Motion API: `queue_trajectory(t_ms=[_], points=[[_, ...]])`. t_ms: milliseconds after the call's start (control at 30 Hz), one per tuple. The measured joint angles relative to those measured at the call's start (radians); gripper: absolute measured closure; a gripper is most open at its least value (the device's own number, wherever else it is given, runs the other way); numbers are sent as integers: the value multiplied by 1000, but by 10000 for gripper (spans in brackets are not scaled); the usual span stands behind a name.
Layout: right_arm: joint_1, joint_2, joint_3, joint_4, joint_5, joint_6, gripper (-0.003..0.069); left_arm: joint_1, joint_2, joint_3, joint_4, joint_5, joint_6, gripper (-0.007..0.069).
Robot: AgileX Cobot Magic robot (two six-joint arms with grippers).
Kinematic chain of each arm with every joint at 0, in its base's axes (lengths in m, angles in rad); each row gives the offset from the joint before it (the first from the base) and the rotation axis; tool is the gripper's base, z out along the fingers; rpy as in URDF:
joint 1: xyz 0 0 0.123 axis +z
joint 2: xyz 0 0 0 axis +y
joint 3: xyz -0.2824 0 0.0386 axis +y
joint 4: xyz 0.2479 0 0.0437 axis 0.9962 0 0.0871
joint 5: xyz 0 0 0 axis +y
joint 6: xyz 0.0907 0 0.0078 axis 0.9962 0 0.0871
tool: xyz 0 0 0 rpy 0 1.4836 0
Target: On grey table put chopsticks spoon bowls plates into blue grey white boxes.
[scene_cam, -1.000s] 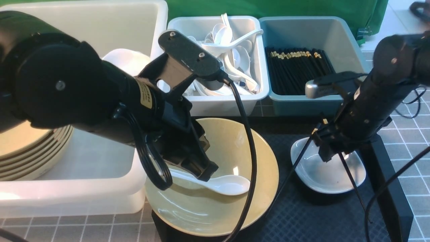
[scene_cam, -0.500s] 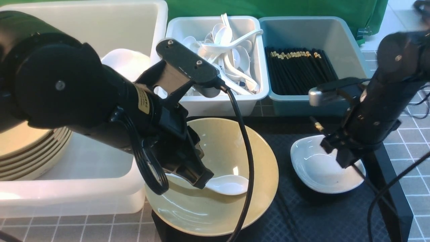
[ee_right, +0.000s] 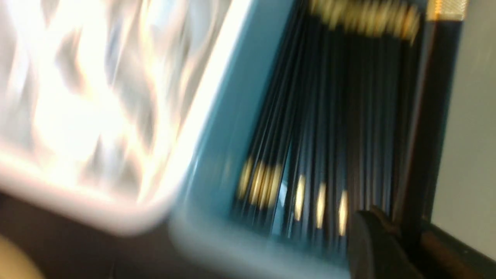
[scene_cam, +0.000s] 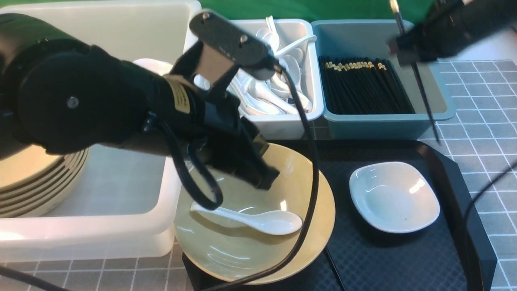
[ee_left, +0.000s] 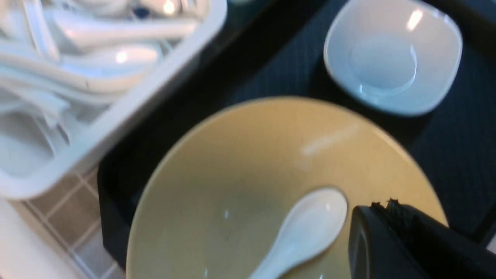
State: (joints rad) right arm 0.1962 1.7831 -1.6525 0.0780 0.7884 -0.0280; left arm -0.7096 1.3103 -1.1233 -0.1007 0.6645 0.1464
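Chopstick (scene_cam: 426,102) clamped in the right gripper (scene_cam: 406,50) pokes past the blue box (scene_cam: 387,126) near rim; released, it falls outside. Left gripper (scene_cam: 264,180) closed, empty.

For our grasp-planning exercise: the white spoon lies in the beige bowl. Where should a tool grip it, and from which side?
Probably best to take the spoon by its slim handle, from above: it lies scoop-up in the bowl, whose rim blocks sideways approach.

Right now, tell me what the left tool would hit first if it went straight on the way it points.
Most likely the inside of the beige bowl, just beside the white spoon. The left tool angles down into it; depth is unclear, so it might clip the spoon first.
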Motion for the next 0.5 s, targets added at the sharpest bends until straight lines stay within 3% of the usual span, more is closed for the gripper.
queue_trajectory(t_ms=[267, 400, 500], points=[[-56, 386, -474, -1, -14, 126, 535, 0, 0, 0, -13, -34, 2, 640], [-59, 519, -665, -2, 83, 137, 405, 0, -4, 0, -22, 3, 2, 640], [-59, 561, -754, -2, 245, 114, 286, 0, -31, 0, -17, 23, 1, 640]])
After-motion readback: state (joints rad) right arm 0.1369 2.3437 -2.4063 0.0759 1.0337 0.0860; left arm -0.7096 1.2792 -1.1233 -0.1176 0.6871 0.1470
